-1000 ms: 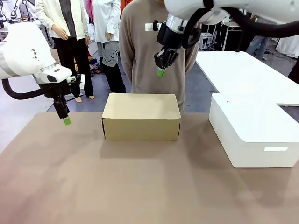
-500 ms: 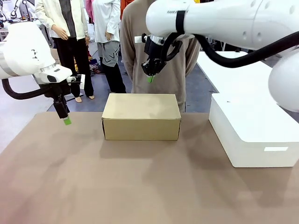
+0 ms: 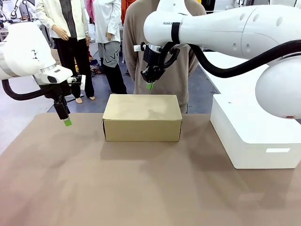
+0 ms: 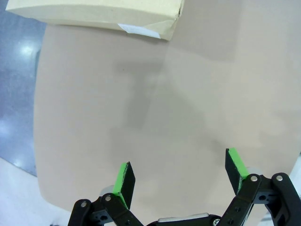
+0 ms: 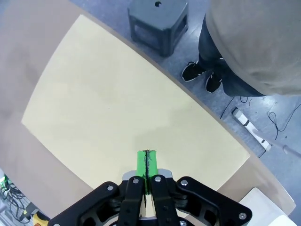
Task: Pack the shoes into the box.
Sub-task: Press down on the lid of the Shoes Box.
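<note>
From the front, the right tool (image 3: 150,85) has come down and slightly left and now hangs just above the far edge of the box (image 3: 142,117), its green pads pinched together on nothing. A second ago it was higher and further right, in front of the person (image 3: 162,52) standing at the far edge. The box sits shut near the middle of the far edge, lid flat. The shoes are nowhere on the open surface, so I judge they are already inside, or else the lid has yet to be lifted. The left tool (image 3: 67,121) has not shifted; it hovers over the far left corner, well apart from the box. The larger white box (image 3: 254,132) rests along the right edge.

In the left wrist view, the left tool (image 4: 178,174) stands spread wide and empty over bare surface, with a corner of the box (image 4: 99,14) at the top.

In the right wrist view, the right tool (image 5: 147,167) points down at the closed lid (image 5: 127,122), clenched and not yet touching that I can tell. With a clenched tip over the lid, my guess is a press or a nudge of the flap comes next.
</note>
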You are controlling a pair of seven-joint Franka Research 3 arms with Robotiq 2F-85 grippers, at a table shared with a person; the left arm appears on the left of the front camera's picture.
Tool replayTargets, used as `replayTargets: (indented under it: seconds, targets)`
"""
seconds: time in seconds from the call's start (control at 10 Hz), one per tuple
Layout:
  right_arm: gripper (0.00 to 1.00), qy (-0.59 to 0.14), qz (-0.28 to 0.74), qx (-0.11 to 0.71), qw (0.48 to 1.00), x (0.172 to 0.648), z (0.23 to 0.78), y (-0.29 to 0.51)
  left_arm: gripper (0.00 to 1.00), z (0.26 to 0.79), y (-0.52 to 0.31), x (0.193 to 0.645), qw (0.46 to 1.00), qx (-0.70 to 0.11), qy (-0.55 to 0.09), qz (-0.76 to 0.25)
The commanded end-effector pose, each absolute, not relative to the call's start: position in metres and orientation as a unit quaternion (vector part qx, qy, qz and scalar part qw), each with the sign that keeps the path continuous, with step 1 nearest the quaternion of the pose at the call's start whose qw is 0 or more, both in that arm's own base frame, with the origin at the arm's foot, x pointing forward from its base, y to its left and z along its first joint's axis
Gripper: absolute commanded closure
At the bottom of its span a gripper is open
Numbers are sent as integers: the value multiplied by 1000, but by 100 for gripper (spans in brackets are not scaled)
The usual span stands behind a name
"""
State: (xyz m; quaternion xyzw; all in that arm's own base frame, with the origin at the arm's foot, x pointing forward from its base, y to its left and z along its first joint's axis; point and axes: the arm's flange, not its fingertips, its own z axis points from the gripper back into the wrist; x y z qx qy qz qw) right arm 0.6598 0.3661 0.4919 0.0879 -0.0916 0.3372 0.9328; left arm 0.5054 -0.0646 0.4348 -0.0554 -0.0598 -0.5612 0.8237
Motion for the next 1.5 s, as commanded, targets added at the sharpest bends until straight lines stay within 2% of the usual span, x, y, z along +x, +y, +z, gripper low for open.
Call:
replayTargets:
  seconds: [0.0, 0.3, 0.7, 1.2, 1.4]
  targets:
    - [100, -98, 337, 87, 932, 658, 498, 365, 0, 436, -62, 504, 823, -55, -59, -563]
    - [100, -91, 327, 102, 935, 663, 490, 367, 0, 436, -62, 504, 823, -55, -59, -563]
    - [100, -91, 300, 95, 945, 681, 447, 384, 0, 436, -62, 504, 823, -55, -59, -563]
    - [100, -47, 298, 53, 952, 691, 398, 397, 0, 436, -62, 504, 823, -55, -59, -563]
    - [100, -60, 302, 68, 949, 684, 420, 393, 0, 436, -62, 504, 823, -55, -59, -563]
